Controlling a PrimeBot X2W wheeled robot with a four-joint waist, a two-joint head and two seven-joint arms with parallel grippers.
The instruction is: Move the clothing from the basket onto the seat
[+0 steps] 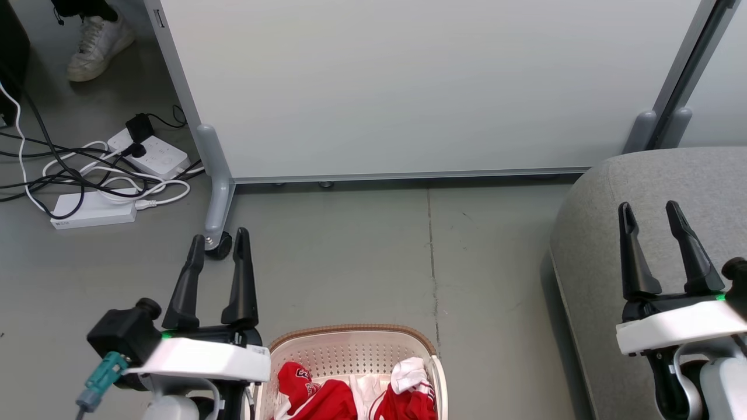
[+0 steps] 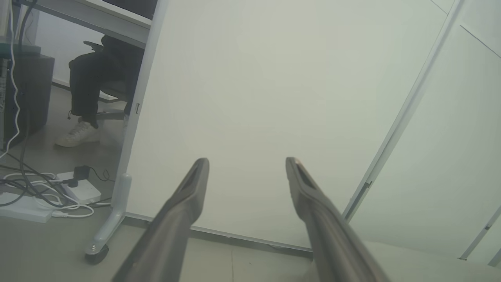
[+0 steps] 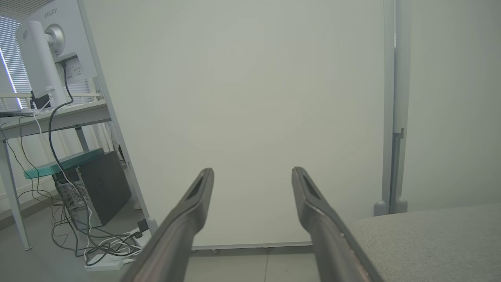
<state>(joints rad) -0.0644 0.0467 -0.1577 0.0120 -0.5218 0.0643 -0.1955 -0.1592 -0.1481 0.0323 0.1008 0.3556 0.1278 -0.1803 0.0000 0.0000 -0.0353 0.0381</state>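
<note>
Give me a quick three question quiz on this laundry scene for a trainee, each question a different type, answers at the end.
1. True or false: the clothing lies in the basket.
2. On which of the robot's sides of the basket is the seat? A left; B right; C under it.
3. Fill in: the left gripper and the right gripper both stand ___, holding nothing.
Key: 1 true; 2 B; 3 open.

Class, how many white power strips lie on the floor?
2 power strips: one by the partition leg, one nearer the robot and further left. Others may be hidden behind the partition.
</note>
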